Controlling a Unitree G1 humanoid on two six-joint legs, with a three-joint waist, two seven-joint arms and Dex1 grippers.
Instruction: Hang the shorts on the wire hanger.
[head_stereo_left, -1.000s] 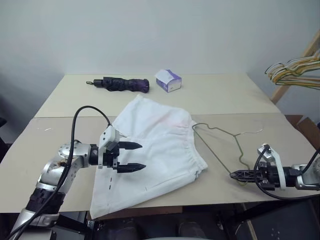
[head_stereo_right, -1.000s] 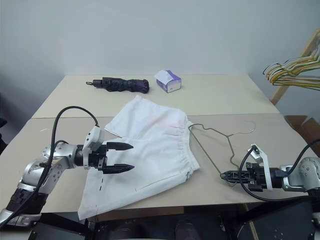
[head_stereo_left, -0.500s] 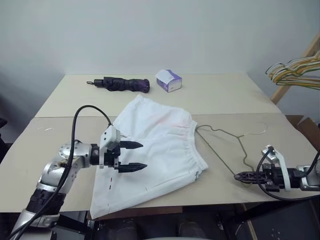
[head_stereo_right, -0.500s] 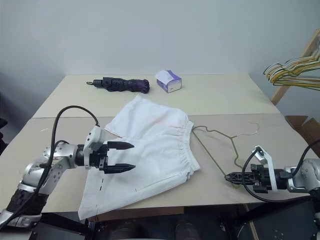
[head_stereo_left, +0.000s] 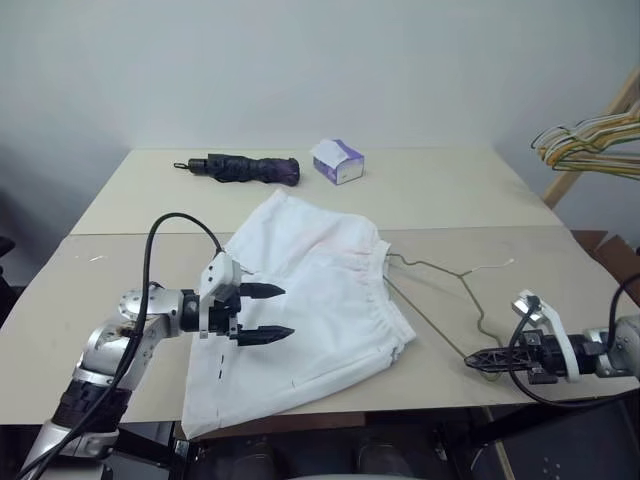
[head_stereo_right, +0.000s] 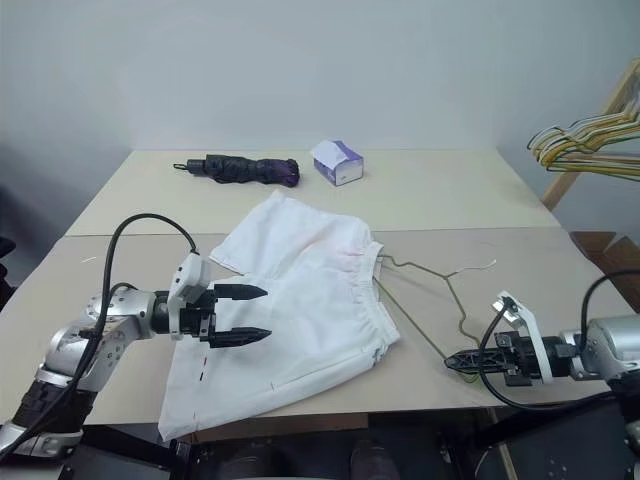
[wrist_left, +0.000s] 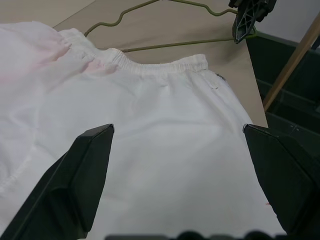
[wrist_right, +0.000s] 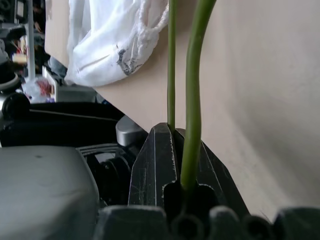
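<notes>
The right gripper (head_stereo_left: 478, 359), clamped on the wire hanger (head_stereo_left: 440, 295) at its corner, has swung it slightly. The left gripper (head_stereo_left: 276, 312) still hovers spread over the shorts (head_stereo_left: 320, 300) lying flat on the table (head_stereo_left: 440, 190).

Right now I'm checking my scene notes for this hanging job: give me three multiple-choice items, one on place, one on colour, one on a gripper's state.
1. Where do the shorts lie?
A. on the table
B. on the floor
C. on the rack

2. What colour is the folded umbrella?
A. red
B. dark purple
C. yellow

3. The right gripper is:
A. open above the shorts
B. shut on the tissue box
C. shut on the wire hanger

Answers: A, they are spread on the table; B, purple-black fabric; C, the wire runs between its closed fingers.
</notes>
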